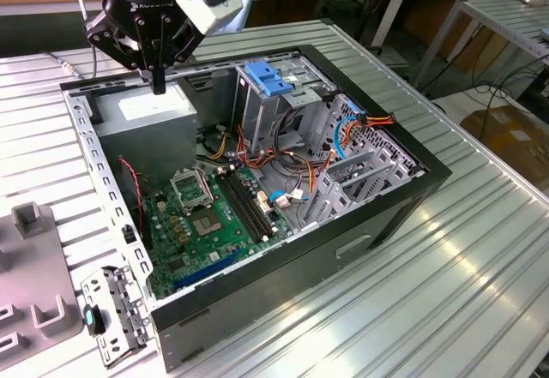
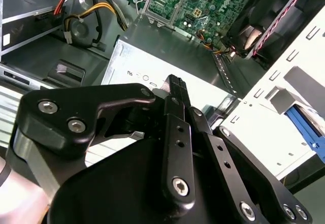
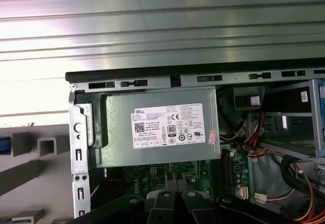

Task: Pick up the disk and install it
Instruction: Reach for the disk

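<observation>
— Blk metal two-finger gripper sat closest to lens in the second wrist view; linkages folded in, fingertips pressed together, nothing btwn them.
— Where, re the case?
— Hovered over the grey metal power-supply box w/ white sticker, in the far corner of the open blk PC tower case, on the exterior view's left. Tip pointed down, apart from the box top.
— Case itself?
— Lay on its side, panel off, on the ribbed silver aluminium table. Green motherboard lay flat on its floor; bundle of red, orange & yellow wires ran btwn that and the grey steel drive cage. Light-blue plastic bracket sat atop the cage.
— Task item?
— Blue-railed disk: one blue plastic side rail showed at frame edge in both wrist views, resting in the pale grey plastic holder w/ upright blocks. Holder stood on the table just beside the case, on the exterior view's left. Disk body was cut off by the frame. Well apart from the gripper; not picked up.
— Other bits?
— Small perforated grey metal bracket w/ teal tab, flat on the table near the case's front corner, exterior view's left.
</observation>
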Available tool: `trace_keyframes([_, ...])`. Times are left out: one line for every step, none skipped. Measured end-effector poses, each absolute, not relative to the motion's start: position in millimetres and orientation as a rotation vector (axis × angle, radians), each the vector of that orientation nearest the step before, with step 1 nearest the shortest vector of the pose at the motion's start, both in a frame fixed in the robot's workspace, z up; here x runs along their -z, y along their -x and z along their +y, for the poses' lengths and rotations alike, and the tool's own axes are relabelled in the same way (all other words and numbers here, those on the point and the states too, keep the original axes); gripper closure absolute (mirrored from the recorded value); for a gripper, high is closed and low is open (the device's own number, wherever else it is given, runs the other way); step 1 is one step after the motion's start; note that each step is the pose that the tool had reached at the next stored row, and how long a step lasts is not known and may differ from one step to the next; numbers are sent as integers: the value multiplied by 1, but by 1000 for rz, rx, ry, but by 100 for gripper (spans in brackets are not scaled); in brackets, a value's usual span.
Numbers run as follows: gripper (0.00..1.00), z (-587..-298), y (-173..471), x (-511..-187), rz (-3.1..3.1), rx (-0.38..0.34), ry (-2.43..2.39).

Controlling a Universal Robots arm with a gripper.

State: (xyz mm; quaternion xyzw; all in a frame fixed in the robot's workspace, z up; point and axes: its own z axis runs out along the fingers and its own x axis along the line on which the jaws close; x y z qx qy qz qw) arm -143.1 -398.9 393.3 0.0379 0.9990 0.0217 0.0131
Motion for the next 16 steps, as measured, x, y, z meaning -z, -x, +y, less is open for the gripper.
trace_keyframes([89,-399,144,-393,3112,-68,-118])
trace_keyframes([89,-399,145,-393,3113,-68,-118])
trace_keyframes([89,-399,146,-393,3112,-68,-118])
trace_keyframes([89,-399,146,-393,3112,-68,-118])
trace_keyframes([89,-399,148,-393,3112,-68,-118])
trace_keyframes([89,-399,149,-393,3112,-68,-118])
trace_keyframes([89,-399,149,-393,3113,-68,-118])
trace_keyframes([89,-399,150,-393,3113,-68,-118])
trace_keyframes([89,-399,150,-393,3112,-68,-118])
trace_keyframes([89,-399,151,-393,3112,-68,-118])
trace_keyframes([89,-399,152,-393,3113,-68,-118])
trace_keyframes([89,-399,152,-393,3112,-68,-118])
trace_keyframes([89,-399,153,-393,3112,-68,-118])
trace_keyframes([89,-399,154,-393,3112,-68,-118])
trace_keyframes([89,-399,154,-393,3112,-68,-118])
trace_keyframes([89,-399,155,-393,3112,-68,-118])
